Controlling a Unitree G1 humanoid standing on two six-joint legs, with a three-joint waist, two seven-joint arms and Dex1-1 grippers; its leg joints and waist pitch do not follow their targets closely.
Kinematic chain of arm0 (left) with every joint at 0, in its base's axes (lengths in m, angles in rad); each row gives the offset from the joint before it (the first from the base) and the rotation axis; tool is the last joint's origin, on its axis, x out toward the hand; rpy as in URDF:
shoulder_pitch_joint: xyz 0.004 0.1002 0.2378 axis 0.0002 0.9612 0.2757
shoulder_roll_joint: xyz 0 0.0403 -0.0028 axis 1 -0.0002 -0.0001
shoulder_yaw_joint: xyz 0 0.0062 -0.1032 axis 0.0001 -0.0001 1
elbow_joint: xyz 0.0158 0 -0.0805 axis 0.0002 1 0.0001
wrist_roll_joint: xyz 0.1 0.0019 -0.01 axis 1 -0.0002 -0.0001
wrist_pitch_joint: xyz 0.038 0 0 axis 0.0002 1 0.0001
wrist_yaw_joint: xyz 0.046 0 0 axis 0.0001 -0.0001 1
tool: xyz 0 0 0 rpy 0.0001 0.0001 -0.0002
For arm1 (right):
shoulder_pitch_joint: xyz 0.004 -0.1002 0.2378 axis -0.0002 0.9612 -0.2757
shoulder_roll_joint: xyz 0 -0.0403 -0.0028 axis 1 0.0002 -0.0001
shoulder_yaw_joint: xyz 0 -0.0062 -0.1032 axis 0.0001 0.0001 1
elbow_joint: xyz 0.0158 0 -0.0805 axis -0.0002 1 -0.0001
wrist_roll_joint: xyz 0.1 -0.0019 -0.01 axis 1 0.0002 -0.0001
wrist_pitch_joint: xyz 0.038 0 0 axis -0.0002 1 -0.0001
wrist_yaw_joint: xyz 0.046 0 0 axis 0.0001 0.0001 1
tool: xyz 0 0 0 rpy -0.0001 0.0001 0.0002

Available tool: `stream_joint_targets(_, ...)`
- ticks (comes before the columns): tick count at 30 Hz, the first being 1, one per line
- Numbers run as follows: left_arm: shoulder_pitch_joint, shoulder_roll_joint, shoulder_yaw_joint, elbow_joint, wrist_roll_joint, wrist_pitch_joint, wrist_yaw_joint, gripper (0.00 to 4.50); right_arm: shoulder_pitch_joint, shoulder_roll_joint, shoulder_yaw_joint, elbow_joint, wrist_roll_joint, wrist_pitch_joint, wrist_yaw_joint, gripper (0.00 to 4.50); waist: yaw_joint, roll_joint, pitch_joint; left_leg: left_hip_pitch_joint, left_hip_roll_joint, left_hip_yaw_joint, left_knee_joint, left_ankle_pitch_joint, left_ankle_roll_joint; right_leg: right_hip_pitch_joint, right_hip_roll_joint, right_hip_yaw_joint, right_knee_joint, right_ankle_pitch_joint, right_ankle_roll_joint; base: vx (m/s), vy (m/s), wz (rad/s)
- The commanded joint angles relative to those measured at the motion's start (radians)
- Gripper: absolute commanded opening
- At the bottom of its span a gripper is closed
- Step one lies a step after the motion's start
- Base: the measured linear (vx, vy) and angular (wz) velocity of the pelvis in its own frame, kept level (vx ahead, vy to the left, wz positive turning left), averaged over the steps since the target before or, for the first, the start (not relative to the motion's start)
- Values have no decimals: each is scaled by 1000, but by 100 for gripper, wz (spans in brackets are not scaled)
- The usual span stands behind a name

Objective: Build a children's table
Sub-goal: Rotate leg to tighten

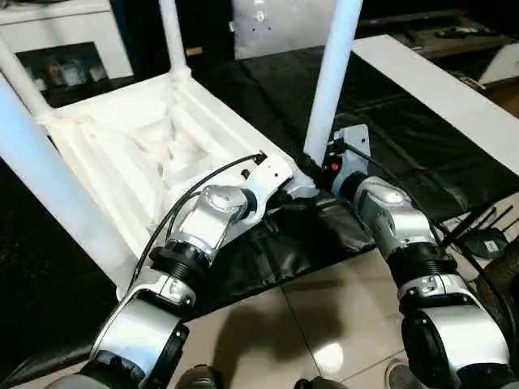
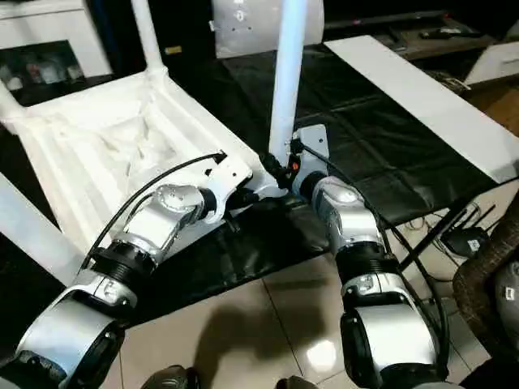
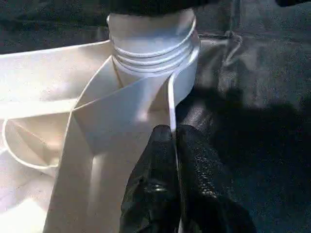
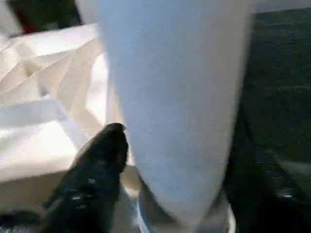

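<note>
White plastic makes up the children's table (image 1: 154,146), which is seen lying upside down on a black sheet (image 1: 389,130) spread over a raised table top, its ribbed underside turned upward. Four white tubular legs are seen rising from its corners: one at the far corner (image 1: 172,36), one at the far left (image 1: 20,81), a thick-looking one at the near left (image 1: 49,194), and the near right leg (image 1: 332,73) standing in its round corner socket (image 3: 153,53), where ringed threads are visible.

The left gripper (image 3: 175,160) is seen closed tight on the thin upright rim of the table's edge (image 3: 171,107), just below that socket; the rim is pinched between its two black fingers (image 3: 150,179). The left forearm (image 1: 203,227) is stretched across the near edge of the tabletop.

The right gripper (image 1: 312,172) is placed at the base of the near right leg. In the right wrist view one black finger (image 4: 92,179) is seen beside the leg, close against it; the other finger is hidden, so it cannot be told whether the leg is gripped or how wide the fingers stand.

A white cabinet (image 1: 57,40) is seen at the far left, and a long white panel (image 1: 438,89) lies at the right on the sheet.
</note>
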Motion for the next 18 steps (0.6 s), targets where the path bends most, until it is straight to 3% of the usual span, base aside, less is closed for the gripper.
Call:
stream_joint_targets(1,-5,3,-33,-50,4,-50,-53,0,22,1,42,-11,-13,-3,60,319,11,-7,-92,33,59,-19,-42,26,210,76,-81,57,-48,141,-296,0,0,0)
stream_joint_targets(2,0,18,-36,-48,8,-60,-66,0,32,-16,49,-19,-12,-16,89,345,13,-5,-89,36,63,-19,-47,-8,186,75,-81,58,-53,97,-291,0,0,0)
stream_joint_targets(5,11,67,-53,-35,13,-124,-144,0,65,-68,58,-63,-5,-33,190,351,16,-4,-80,41,65,-19,-60,-121,116,75,-80,61,-70,-33,-264,0,0,0)
stream_joint_targets(6,12,78,-57,-33,14,-136,-159,0,71,-80,57,-72,-1,-36,212,386,20,0,-79,41,65,-21,-62,-140,103,76,-82,61,-74,-55,-255,0,0,0)
stream_joint_targets(8,11,101,-66,-25,17,-158,-188,0,81,-109,57,-87,0,-50,257,392,24,-2,-79,49,67,-19,-68,-186,64,70,-81,64,-81,-102,-237,0,0,0)
stream_joint_targets(9,9,117,-73,-14,16,-175,-213,0,88,-130,57,-94,1,-65,289,395,24,-2,-77,46,66,-20,-70,-197,54,71,-82,65,-81,-118,-232,0,0,0)
stream_joint_targets(13,6,148,-90,15,10,-248,-282,0,110,-176,66,-127,21,-94,394,402,25,-5,-69,47,63,-21,-77,-265,29,71,-86,66,-97,-227,-199,0,0,0)
stream_joint_targets(15,14,167,-103,11,-5,-289,-359,0,132,-210,84,-167,38,-102,492,402,30,-6,-72,51,65,-22,-78,-274,27,72,-89,68,-101,-252,-183,0,0,0)
stream_joint_targets(18,19,187,-126,10,-8,-327,-431,0,149,-239,97,-196,49,-100,579,402,37,-9,-79,45,67,-20,-72,-201,52,73,-86,67,-84,-149,-210,0,0,0)
